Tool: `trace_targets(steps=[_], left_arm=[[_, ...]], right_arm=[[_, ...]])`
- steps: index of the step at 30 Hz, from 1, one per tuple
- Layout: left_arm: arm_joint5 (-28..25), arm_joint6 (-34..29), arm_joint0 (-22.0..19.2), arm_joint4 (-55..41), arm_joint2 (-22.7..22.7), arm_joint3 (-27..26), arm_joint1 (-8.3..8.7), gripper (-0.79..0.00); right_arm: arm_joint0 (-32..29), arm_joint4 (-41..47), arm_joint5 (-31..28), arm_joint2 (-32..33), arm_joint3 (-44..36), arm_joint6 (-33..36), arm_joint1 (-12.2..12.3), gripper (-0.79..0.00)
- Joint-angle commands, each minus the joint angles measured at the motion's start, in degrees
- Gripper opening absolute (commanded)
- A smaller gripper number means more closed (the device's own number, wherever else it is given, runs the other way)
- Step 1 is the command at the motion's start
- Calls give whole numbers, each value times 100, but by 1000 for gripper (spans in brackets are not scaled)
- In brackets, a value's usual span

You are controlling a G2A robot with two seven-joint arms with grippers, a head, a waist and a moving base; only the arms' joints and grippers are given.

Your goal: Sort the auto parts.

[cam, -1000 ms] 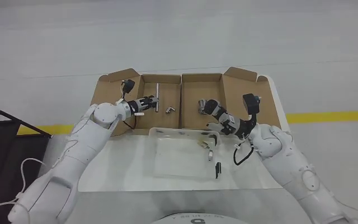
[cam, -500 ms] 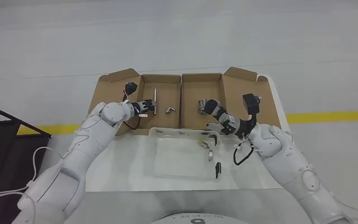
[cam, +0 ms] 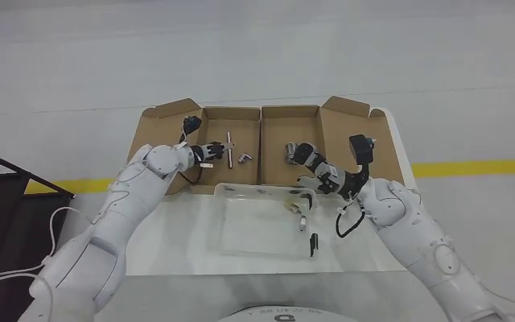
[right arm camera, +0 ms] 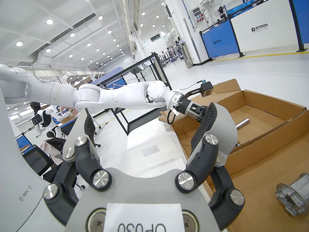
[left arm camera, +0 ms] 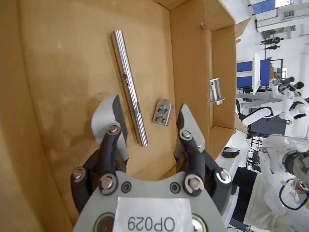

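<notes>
- White bench carries the left box, right box and a clear tray.
- Left pincer, fingers apart, hangs inside the left box.
- Right pincer, fingers apart too, hangs at the right box.
- Rod and bracket lie between the left pincer's fingers, touching neither.

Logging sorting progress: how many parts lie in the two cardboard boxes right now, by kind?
Metal rod: 1
Small drilled plate: 1
Toothed hub: 1
Total: 3
</notes>
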Motion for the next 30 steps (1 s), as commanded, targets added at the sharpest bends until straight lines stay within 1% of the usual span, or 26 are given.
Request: trace_targets(steps=[1, 2, 9, 10, 12, 16, 20, 24, 26, 30], left_arm=[[-253, 63, 63, -27, -123, -115, 43, 0], [-401, 109, 115, -86, -204, -190, 67, 0], [-401, 109, 115, -86, -204, -190, 67, 0], [-461, 132, 138, -143, -218, -248, 64, 0], [-784, 224, 310, -274, -340, -417, 99, 0], [-1387, 479, 656, -338, -784, -760, 269, 0], [-1792, 773, 1142, -309, -1388, -1320, 494, 0], [-1940, 1016, 1746, -201, -2033, -2058, 709, 0], [-1920, 1040, 2045, -254, -2314, -2428, 789, 0], [-1914, 1035, 2088, -274, -2357, -2487, 801, 0]], right_arm=[[0, 0, 0, 0, 0, 0, 0, 0], [0, 0, 0, 0, 0, 0, 0, 0], [0, 0, 0, 0, 0, 0, 0, 0], [0, 0, 0, 0, 0, 0, 0, 0], [-18, -41, 78, -31, -58, 39, -6, 0], [-53, -369, 243, -104, -259, 266, -17, 0], [-92, -839, 323, -81, -435, 603, 7, 0], [-221, -1366, 520, 52, -709, 783, 44, 0], [-291, -1444, 560, 128, -821, 772, 60, 0], [-291, -1444, 560, 128, -821, 772, 60, 0]])
